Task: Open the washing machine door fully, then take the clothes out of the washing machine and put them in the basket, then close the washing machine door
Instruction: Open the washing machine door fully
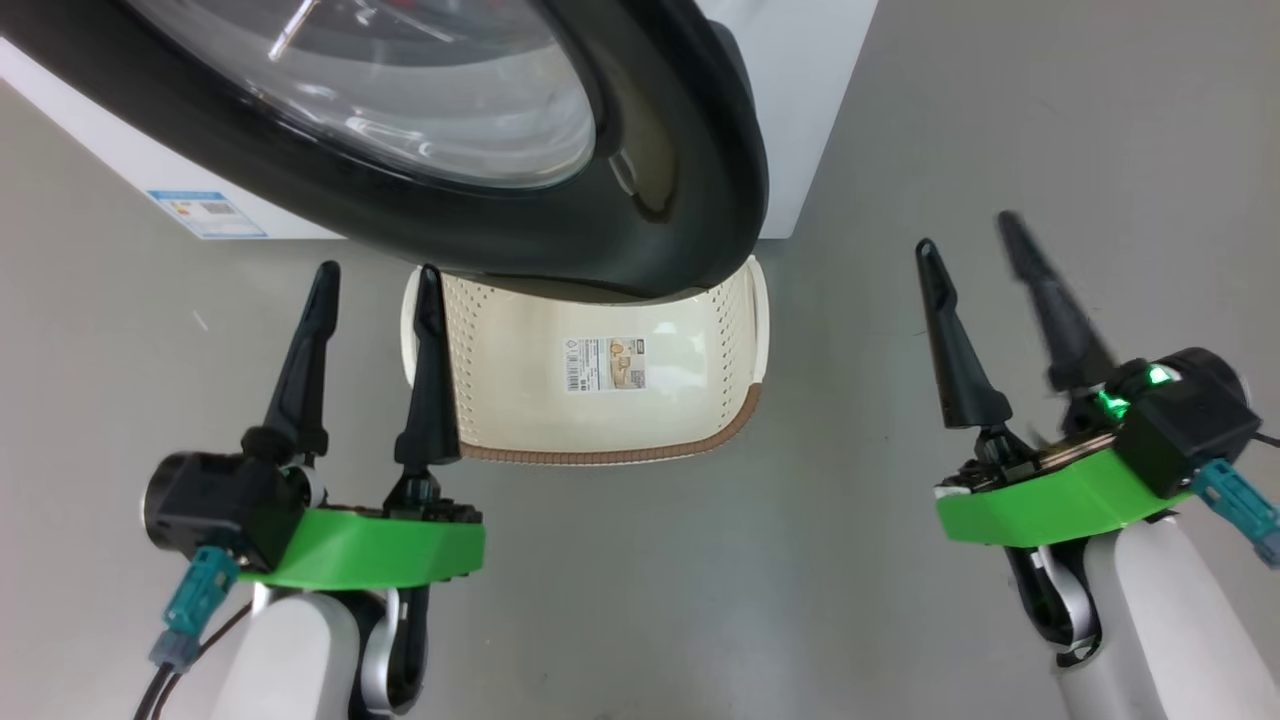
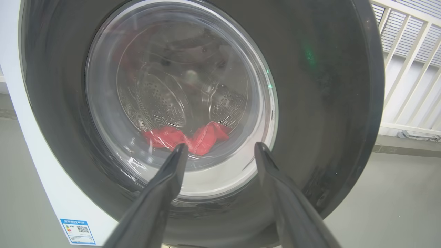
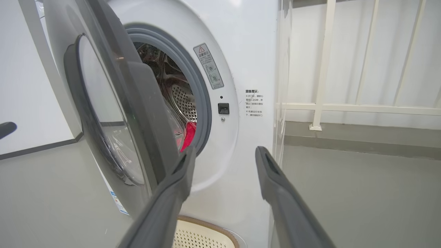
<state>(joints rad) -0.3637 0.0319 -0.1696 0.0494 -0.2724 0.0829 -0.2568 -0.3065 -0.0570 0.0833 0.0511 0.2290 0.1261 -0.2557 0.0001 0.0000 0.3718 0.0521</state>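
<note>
Grey floor [image 1: 640,600], pale railing behind. Washing machine door [image 1: 650,200] ajar over the basket [image 1: 600,455]. Clothes [image 2: 193,137] low in the drum, apparently bunched: soft, light; pinch a raised fold. Door rigid, glossy; push at free edge. Left gripper [image 1: 379,270], right gripper [image 1: 966,232]: jaws spread, empty.

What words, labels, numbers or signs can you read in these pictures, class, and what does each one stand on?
"温馨提示:", it seems, heading a notice on the washing machine front; smaller lines unreadable.
Grey sticker higher on that front: red warning triangle, text too small.
Blue label on the machine's lower corner: code square, print too small.
Sticker inside the basket: barcode, print blurred.
</note>
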